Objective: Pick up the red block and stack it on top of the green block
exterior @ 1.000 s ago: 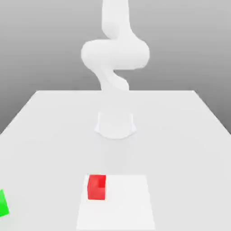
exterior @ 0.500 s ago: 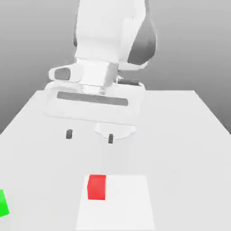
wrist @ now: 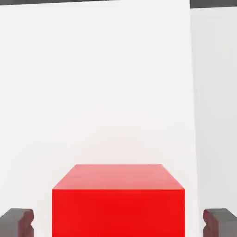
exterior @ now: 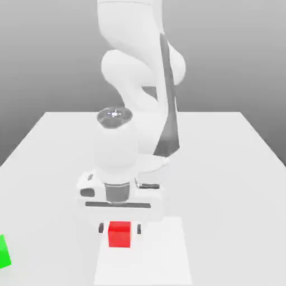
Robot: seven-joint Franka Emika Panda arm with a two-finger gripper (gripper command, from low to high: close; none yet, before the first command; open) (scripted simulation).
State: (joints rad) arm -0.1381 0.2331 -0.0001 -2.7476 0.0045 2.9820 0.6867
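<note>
I have the tool spread wide either side of the red block, low centre of the exterior view, gripping nothing yet. Closing, lifting and stacking remain; the green block waits at the lower-left edge of the table.

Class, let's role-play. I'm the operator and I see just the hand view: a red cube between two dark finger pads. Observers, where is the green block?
Observer: The green cube sits far toward the exterior view's left of the red cube, partly cut off.
Operator: Is the claw lowered?
Observer: Yes. The claw is down at the table, open, with a dark fingertip on each side of the red cube.
Operator: What's beneath?
Observer: A paler square patch on the white table.
</note>
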